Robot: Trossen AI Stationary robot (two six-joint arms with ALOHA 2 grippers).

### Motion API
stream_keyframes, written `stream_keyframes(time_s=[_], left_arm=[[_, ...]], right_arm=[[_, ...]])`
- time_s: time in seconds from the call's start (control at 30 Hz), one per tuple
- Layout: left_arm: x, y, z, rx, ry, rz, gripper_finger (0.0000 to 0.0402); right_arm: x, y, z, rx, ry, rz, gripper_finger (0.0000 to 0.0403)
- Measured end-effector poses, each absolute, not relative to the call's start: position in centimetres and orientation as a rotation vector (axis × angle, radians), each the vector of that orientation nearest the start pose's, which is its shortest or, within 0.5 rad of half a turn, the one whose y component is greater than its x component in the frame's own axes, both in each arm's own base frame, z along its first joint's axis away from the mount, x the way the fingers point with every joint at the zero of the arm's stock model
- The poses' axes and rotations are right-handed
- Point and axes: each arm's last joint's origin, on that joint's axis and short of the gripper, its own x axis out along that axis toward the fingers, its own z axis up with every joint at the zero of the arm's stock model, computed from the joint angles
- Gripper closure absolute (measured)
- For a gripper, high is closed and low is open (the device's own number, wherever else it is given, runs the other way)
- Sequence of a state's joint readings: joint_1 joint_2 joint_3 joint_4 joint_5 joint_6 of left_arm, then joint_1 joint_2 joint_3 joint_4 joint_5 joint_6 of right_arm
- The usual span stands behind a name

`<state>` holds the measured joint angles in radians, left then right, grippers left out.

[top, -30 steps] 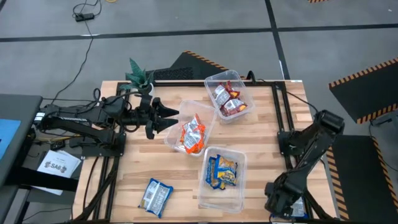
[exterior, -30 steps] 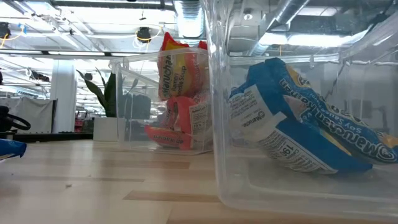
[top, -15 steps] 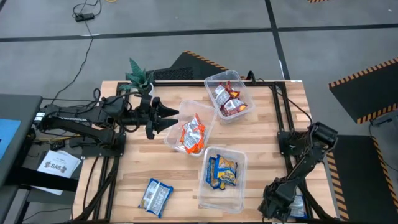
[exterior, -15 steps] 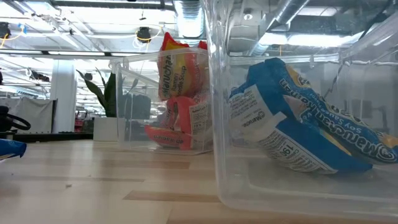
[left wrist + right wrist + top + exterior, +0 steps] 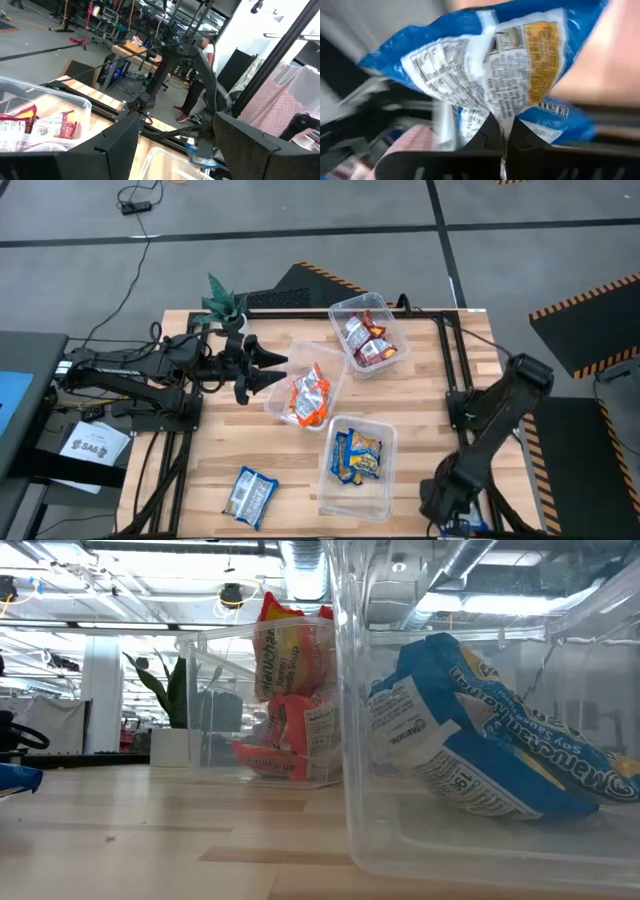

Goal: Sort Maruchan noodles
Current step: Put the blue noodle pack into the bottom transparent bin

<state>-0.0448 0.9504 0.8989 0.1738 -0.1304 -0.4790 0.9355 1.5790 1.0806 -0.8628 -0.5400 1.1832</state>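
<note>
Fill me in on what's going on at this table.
A two-armed robot is sorting ramen packets by colour into clear tubs: red, orange and blue ones each fill a tub. The right gripper, at the table's near right corner, is shut on a blue packet. The left gripper hovers open beside the orange tub. One more blue packet lies loose on the table.

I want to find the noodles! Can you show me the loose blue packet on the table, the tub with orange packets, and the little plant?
Loose blue packet (image 5: 249, 495), high view, middle of wrapper.
Orange-packet tub (image 5: 283, 408), high view, its rim corner.
Plant (image 5: 222, 303), high view, its leaves.
</note>
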Motion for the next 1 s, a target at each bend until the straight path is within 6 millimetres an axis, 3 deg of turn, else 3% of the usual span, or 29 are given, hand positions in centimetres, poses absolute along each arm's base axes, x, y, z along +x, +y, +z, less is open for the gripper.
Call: stream_keyframes(time_s=[0.17,0.3,0.47,0.57,0.73,1.0], left_arm=[[21.0,-0.5,37.7,-0.489,-0.144,0.071,0.0159],[21.0,-0.5,37.7,-0.489,-0.144,0.071,0.0159],[21.0,-0.5,37.7,-0.494,-0.144,0.070,0.0159],[21.0,-0.5,37.7,-0.510,-0.145,0.069,0.0159],[21.0,-0.5,37.7,-0.528,-0.146,0.068,0.0159],[21.0,-0.5,37.7,-0.531,-0.151,0.086,0.0159]], right_arm=[[16.9,21.6,27.9,0.678,1.583,0.481,0.0396],[18.1,17.9,33.2,0.829,1.177,0.453,0.0396],[19.8,13.8,37.5,0.855,0.677,0.377,0.0396],[21.4,13.1,37.8,0.804,0.565,0.390,0.0396],[24.2,13.6,35.4,0.778,0.629,0.329,0.0386],[27.1,14.4,32.0,0.791,0.758,0.251,0.0301]])
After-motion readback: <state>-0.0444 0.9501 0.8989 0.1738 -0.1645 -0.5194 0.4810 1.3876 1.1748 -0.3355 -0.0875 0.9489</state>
